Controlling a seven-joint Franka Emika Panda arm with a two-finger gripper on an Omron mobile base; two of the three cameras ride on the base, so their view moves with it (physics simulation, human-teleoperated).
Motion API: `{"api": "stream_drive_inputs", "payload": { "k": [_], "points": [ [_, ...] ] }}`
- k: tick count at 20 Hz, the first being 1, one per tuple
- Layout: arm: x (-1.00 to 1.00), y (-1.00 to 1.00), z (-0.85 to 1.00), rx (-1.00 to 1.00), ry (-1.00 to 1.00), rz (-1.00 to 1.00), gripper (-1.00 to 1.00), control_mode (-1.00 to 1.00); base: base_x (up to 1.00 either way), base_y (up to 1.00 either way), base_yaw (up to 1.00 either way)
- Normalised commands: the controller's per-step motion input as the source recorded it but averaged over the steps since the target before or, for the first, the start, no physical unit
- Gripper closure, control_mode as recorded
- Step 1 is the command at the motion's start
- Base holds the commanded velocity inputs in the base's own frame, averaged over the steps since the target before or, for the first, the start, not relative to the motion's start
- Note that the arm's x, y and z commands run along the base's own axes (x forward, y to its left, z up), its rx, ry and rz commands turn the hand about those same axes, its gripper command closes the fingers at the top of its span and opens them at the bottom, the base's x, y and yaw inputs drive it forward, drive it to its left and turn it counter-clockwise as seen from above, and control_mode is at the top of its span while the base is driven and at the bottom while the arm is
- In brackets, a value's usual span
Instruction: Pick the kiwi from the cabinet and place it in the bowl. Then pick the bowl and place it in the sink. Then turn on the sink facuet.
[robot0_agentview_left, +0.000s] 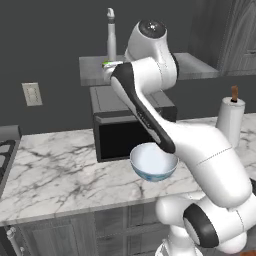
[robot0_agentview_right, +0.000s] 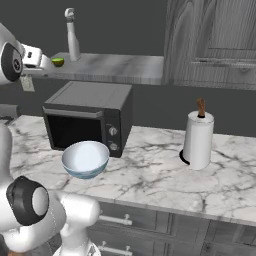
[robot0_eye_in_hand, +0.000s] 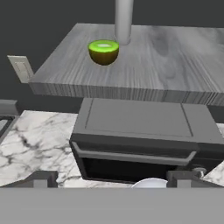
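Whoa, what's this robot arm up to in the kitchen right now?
The white arm is reaching up toward the grey shelf, where a halved kiwi sits beside a tall white bottle. Its end effector is open, close to the fruit, and holds nothing. On the marble counter below, a blue-and-white bowl stands empty in front of the microwave, with a paper towel roll off to the side. The kiwi hasn't been picked up yet.
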Motion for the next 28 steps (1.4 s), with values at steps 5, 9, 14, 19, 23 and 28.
{"api": "stream_drive_inputs", "payload": {
  "k": [5,9,14,19,23,28],
  "points": [
    [0.83,0.01,-0.02,0.00,-0.01,0.00,-1.00,-1.00,0.00,0.00,0.00],
    [0.76,0.00,-0.01,0.00,0.00,0.00,-1.00,-1.00,0.00,0.00,0.00],
    [0.76,0.04,-0.06,0.00,0.00,0.00,-1.00,-1.00,0.00,0.00,0.00],
    [0.58,0.07,-0.09,0.00,0.00,0.00,-1.00,-1.00,0.00,0.00,0.00],
    [0.51,0.24,-0.11,0.00,0.00,0.00,-1.00,-1.00,0.00,0.00,0.00],
    [0.56,0.31,-0.14,0.00,0.00,0.00,-1.00,-1.00,0.00,0.00,0.00]
  ]
}}
